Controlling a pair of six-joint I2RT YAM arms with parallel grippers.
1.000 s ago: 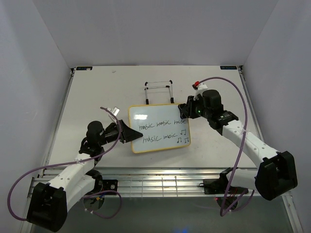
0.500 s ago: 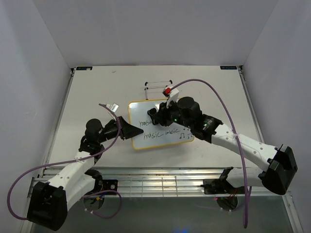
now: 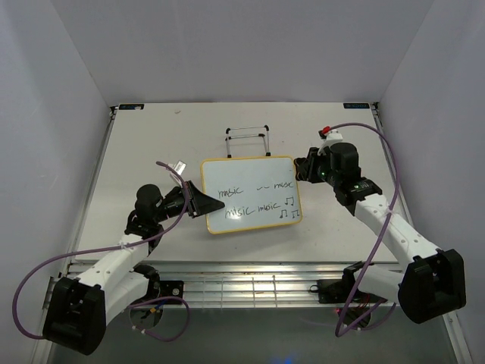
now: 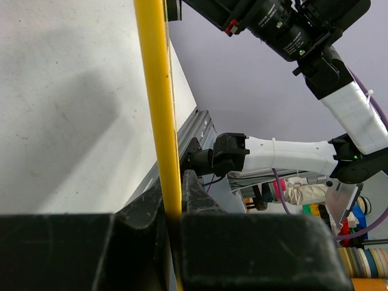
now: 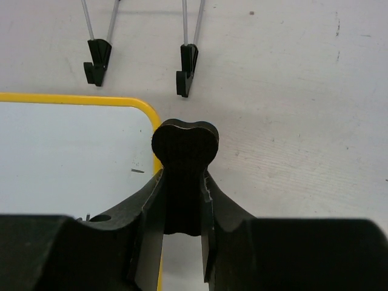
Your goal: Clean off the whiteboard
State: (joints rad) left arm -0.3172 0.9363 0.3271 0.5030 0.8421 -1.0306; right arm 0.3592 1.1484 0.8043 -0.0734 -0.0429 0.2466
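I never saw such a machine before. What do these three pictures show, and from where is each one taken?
These are two robot arms, left and right, bolted at the near edge of a table. The wide picture looks down from above; the other two come from a camera on each wrist. On the table are a whiteboard with "music" written on it and a wire stand. The left gripper is shut on the whiteboard's yellow edge. The right gripper is shut on a small black eraser at the whiteboard's far right corner.

Right claw (image 3: 302,168) with eraser (image 5: 183,145) wiped words off the whiteboard (image 3: 242,171)
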